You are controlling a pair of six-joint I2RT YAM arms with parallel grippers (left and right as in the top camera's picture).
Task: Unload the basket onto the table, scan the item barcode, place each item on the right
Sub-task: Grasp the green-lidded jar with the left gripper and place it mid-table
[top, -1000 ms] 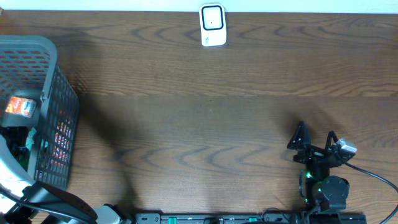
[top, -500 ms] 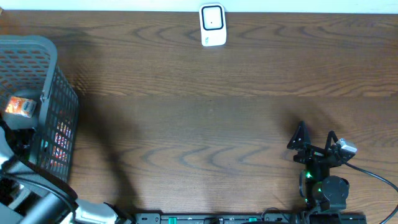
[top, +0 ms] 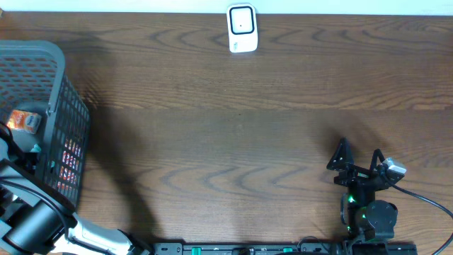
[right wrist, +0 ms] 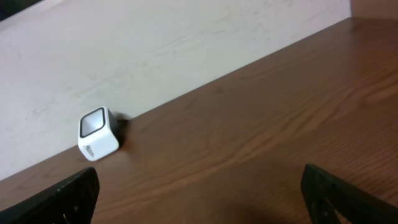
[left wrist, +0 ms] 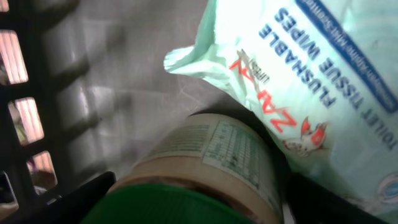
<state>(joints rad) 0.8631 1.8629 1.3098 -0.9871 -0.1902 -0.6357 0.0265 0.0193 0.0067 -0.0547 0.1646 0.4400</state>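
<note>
In the basket [top: 68,120], the left claw [left wrist: 202,186] straddles a green-lidded can [left wrist: 211,158]; I cannot tell whether it grips. The right claw [right wrist: 199,180] gapes empty, far from the basket.

Dim, blurry inside basket [left wrist: 81,74]; table [top: 233,120] lit, with a dark shadow beside the basket.

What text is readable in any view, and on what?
"FLUSHABLE WIPES": pale green wipes pack, left wrist view.
"TOILET TISSUE WIPES": same pack, smaller blue print.
Red brand logo on that pack: stylised, not surely readable.
Printed table on the green-lidded jar: too small to read.
Print on the orange packet, overhead view: blurred.
Mark on the side of the scanner: too small to read.
</note>
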